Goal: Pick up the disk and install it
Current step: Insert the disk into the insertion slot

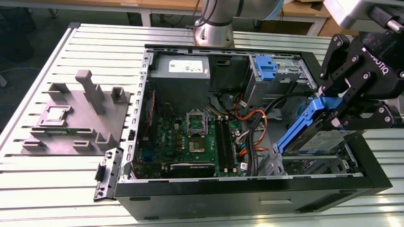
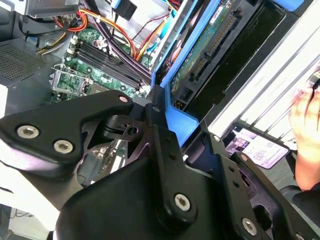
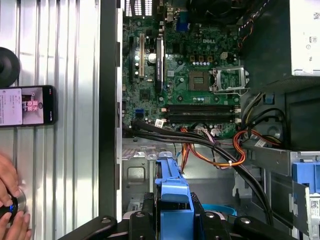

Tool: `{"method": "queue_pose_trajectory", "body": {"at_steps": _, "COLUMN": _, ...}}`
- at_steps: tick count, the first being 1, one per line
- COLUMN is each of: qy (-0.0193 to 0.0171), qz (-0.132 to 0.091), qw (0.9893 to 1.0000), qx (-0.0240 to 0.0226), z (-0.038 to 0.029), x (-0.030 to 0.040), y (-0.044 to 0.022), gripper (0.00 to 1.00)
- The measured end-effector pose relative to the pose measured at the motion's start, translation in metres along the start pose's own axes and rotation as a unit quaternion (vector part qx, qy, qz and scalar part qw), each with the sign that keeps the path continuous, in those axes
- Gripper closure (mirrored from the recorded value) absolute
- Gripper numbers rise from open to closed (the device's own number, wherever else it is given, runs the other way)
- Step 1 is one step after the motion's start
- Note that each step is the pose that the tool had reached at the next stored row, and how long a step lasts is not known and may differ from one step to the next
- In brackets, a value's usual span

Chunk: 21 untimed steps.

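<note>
blue carrier frames the disk (image 1: 313, 137), which the tool (image 1: 341, 111) grips by its upper end, clenched on it, w/ the disk tilted steeply over the lower drive bay at the pc case's (image 1: 252, 196) end toward the exterior view's right.

going left to right in the exterior view, all relative to the case: grey fixture block (image 1: 75, 116) lies on the slatted bench (image 1: 57, 189) just outside the case's side wall, apart from it. inside the case, motherboard (image 1: 189, 137) covers the floor, psu (image 1: 183, 68) sits beyond it at the far wall. orange and black cables (image 1: 252, 127) run between board and drive bays. blue bracket (image 1: 266, 68) sits in the upper bay, near the far corner.

in the second wrist view the disk's (image 2: 220, 45) connector edge and blue frame show clamped between black tool links. in the first wrist view the blue carrier end (image 3: 172, 195) sits between the fingers (image 3: 145, 222), above the case floor; outside the case wall a phone (image 3: 27, 106) lies on the bench, and a person's hand (image 3: 10, 200) is near it.
</note>
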State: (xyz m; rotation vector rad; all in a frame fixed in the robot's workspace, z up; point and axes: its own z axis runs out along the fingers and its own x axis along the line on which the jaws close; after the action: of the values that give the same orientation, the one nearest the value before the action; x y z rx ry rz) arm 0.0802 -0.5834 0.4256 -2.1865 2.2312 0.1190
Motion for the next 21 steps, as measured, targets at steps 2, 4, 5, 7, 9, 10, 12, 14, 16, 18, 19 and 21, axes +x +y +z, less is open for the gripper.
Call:
{"method": "queue_pose_trajectory", "body": {"at_steps": 2, "qy": 0.0, "qz": 0.0, "qw": 1.0, "qx": 0.0, "z": 0.0013, "x": 0.0001, "y": -0.0001, "gripper": 0.64}}
{"method": "queue_pose_trajectory", "body": {"at_steps": 4, "qy": 0.0001, "qz": 0.0, "qw": 1.0, "qx": 0.0, "z": 0.0014, "x": 0.0001, "y": -0.0002, "gripper": 0.64}}
{"method": "queue_pose_trajectory", "body": {"at_steps": 5, "qy": 0.0001, "qz": 0.0, "qw": 1.0, "qx": 0.0, "z": 0.0014, "x": 0.0001, "y": -0.0002, "gripper": 0.64}}
{"method": "queue_pose_trajectory", "body": {"at_steps": 7, "qy": 0.0, "qz": 0.0, "qw": 1.0, "qx": 0.0, "z": 0.0016, "x": 0.0001, "y": -0.0002, "gripper": 0.64}}
{"method": "queue_pose_trajectory", "body": {"at_steps": 9, "qy": 0.0, "qz": 0.0, "qw": 1.0, "qx": 0.0, "z": 0.0017, "x": 0.0001, "y": -0.0002, "gripper": 0.64}}
{"method": "queue_pose_trajectory", "body": {"at_steps": 10, "qy": 0.0001, "qz": 0.0, "qw": 1.0, "qx": 0.0, "z": 0.0017, "x": 0.0001, "y": -0.0002, "gripper": 0.62}}
{"method": "queue_pose_trajectory", "body": {"at_steps": 12, "qy": 0.0002, "qz": 0.0, "qw": 1.0, "qx": 0.0, "z": 0.0017, "x": 0.0001, "y": -0.0002, "gripper": 0.57}}
{"method": "queue_pose_trajectory", "body": {"at_steps": 14, "qy": -0.0002, "qz": 0.0, "qw": 1.0, "qx": 0.0, "z": 0.0031, "x": 0.0002, "y": -0.0003, "gripper": 0.5}}
{"method": "queue_pose_trajectory", "body": {"at_steps": 16, "qy": 0.0, "qz": 0.0, "qw": 1.0, "qx": 0.0001, "z": 0.0065, "x": 0.0004, "y": -0.0005, "gripper": 0.5}}
{"method": "queue_pose_trajectory", "body": {"at_steps": 18, "qy": -0.0001, "qz": 0.0, "qw": 1.0, "qx": 0.0001, "z": 0.0102, "x": 0.0007, "y": -0.0006, "gripper": 0.5}}
{"method": "queue_pose_trajectory", "body": {"at_steps": 19, "qy": 0.0, "qz": 0.0, "qw": 1.0, "qx": 0.0001, "z": 0.012, "x": 0.0009, "y": -0.0007, "gripper": 0.51}}
{"method": "queue_pose_trajectory", "body": {"at_steps": 21, "qy": 0.0, "qz": 0.0, "qw": 1.0, "qx": 0.0001, "z": 0.0155, "x": 0.0011, "y": -0.0008, "gripper": 0.58}}
